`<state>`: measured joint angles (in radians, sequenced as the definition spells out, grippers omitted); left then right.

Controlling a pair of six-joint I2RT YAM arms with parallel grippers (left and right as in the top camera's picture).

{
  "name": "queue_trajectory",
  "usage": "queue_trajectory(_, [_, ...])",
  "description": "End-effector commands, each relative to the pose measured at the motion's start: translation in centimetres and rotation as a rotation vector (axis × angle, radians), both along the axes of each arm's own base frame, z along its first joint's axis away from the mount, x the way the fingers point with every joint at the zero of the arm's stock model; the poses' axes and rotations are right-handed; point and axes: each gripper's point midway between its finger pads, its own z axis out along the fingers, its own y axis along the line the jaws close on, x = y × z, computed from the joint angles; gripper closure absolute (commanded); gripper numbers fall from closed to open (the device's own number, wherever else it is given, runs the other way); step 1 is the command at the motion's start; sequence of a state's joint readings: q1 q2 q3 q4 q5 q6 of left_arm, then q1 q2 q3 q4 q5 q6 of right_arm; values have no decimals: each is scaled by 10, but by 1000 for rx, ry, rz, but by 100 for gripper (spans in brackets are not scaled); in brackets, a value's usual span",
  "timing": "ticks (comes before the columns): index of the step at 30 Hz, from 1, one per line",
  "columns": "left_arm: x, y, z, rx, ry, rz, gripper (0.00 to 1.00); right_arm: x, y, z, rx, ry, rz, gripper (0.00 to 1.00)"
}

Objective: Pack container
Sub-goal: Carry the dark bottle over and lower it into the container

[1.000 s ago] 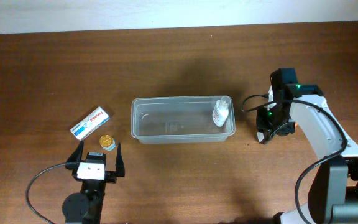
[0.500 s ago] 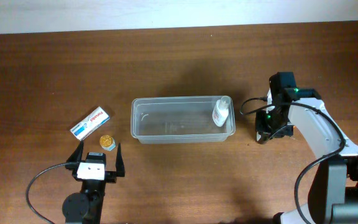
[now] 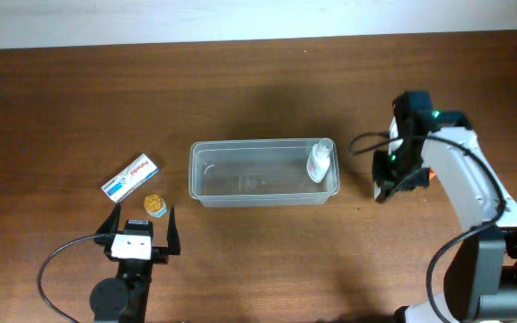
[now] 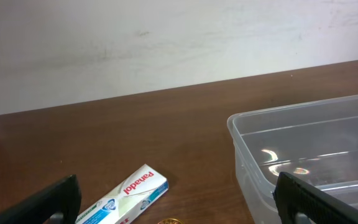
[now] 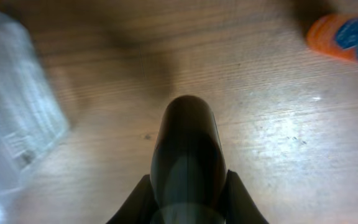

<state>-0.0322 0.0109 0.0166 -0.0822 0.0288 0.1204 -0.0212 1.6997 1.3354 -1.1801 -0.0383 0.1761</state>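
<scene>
The container (image 3: pixel 240 170) sits at the centre of the table with its long axis running left to right. Its right short end faces the right gripper (image 3: pixel 384 187), which hangs just beyond that end, apart from the rim and slightly to the near side. The coming move is therefore judged to be a short carry to the left, over the right rim. The right arm is the nearer one for that end. The left gripper (image 3: pixel 142 218) lies to the near left of the container, off its left corner. The right gripper's jaws are closed down narrowly. The right wrist view shows a dark round-ended object (image 5: pixel 185 149) clamped between them, pointing away from the camera; what it is cannot be told. The left gripper's jaws stand fully apart, with nothing between them and nothing touching them. A white bottle (image 3: pixel 319 164) stands inside the container against its right end, so free floor space lies mainly to the left of it. An orange-and-blue item (image 5: pixel 347 32) lies on the table just right of the right gripper. A white-and-blue box (image 3: pixel 130 177) and a small bottle with a gold cap (image 3: pixel 153 205) lie left of the container.
</scene>
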Motion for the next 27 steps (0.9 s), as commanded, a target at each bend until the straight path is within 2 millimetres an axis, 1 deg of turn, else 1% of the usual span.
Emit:
queue_trajectory(1, [0,1,-2,16,0,3,1,25,5,43,39,-99,2,86])
queue_trajectory(5, [0,1,-2,16,0,3,1,34,14,85,92,-157,17,86])
queue_trajectory(9, [0,1,-2,16,0,3,1,42,35,128,206,-243,68,85])
queue_trajectory(12, [0,1,-2,16,0,3,1,47,54,156,308,-309,107,86])
queue_trajectory(15, [0,1,-2,16,0,3,1,46,81,177,414,-364,181,85])
queue_trajectory(18, [0,1,-2,16,0,3,1,44,104,182,443,-376,243,86])
queue_trajectory(23, [0,1,-2,16,0,3,0,36,151,183,454,-386,383,86])
queue_trajectory(25, [0,1,-2,16,0,3,1,33,168,182,424,-397,434,85])
queue_trajectory(27, [0,1,-2,16,0,3,1,33,176,176,355,-397,436,85])
